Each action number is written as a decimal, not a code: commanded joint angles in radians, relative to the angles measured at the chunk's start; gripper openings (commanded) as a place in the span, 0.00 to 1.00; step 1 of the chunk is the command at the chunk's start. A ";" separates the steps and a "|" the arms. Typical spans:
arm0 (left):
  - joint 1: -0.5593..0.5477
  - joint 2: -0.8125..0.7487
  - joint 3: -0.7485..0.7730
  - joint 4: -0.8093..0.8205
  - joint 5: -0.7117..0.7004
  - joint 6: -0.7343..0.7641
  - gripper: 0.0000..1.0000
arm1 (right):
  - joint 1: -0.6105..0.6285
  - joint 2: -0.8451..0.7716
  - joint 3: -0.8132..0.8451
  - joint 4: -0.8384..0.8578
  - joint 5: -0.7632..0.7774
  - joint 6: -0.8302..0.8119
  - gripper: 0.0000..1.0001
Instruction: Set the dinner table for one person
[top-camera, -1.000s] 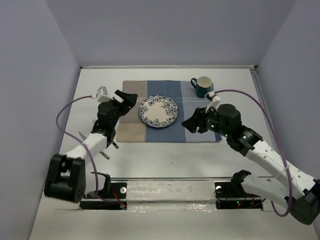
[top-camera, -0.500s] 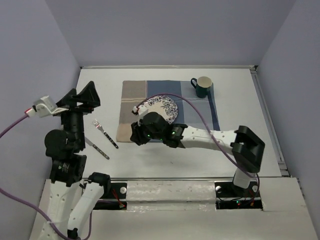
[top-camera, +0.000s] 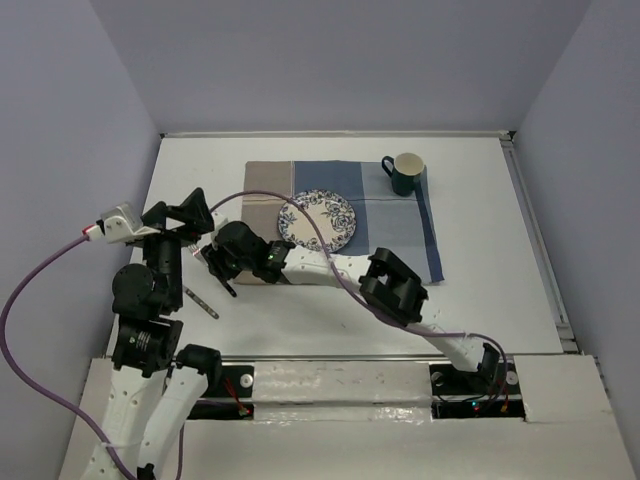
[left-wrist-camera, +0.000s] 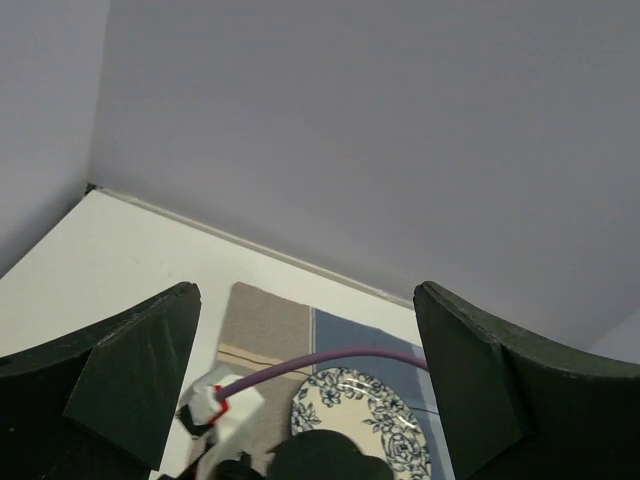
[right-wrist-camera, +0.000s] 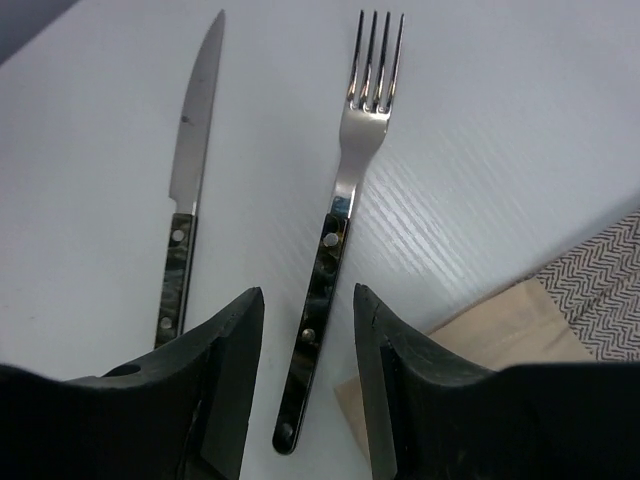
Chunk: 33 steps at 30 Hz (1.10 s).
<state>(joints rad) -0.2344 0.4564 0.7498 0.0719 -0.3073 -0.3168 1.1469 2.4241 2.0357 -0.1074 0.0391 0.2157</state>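
Observation:
The white dinner table (top-camera: 480, 290) carries a blue-and-tan placemat (top-camera: 400, 235) with a blue-patterned plate (top-camera: 318, 220) and a dark green mug (top-camera: 405, 172). A fork (right-wrist-camera: 340, 230) and a knife (right-wrist-camera: 185, 190), both with dark riveted handles, lie side by side on the bare table left of the mat. My right gripper (right-wrist-camera: 307, 300) is open, low over the fork, its jaws either side of the handle without touching it; from above it (top-camera: 216, 258) hides most of the fork. My left gripper (top-camera: 180, 212) is open, empty and raised above the table's left side.
The knife (top-camera: 200, 300) lies just near-left of the right gripper. The mat's tan corner (right-wrist-camera: 500, 340) is right beside the fork handle. The right arm stretches across the mat's near edge, and its purple cable (left-wrist-camera: 330, 358) arcs over the plate (left-wrist-camera: 365, 420). Grey walls enclose the table.
My right arm has swung from the right side across the mat to the fork on the left. My left arm has lifted off the mat's left edge and pulled back, gripper raised.

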 joint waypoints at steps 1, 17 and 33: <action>-0.052 -0.041 -0.009 0.080 -0.010 0.021 0.99 | 0.007 0.087 0.167 -0.100 0.027 -0.045 0.48; -0.123 -0.084 -0.053 0.111 -0.024 0.036 0.99 | 0.057 0.227 0.328 -0.143 0.149 0.025 0.03; -0.121 -0.081 -0.056 0.097 -0.044 0.038 0.99 | -0.025 -0.075 0.015 0.192 0.504 0.330 0.00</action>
<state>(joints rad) -0.3523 0.3786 0.6994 0.1223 -0.3408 -0.2928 1.1820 2.4550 2.0777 -0.0628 0.3855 0.4706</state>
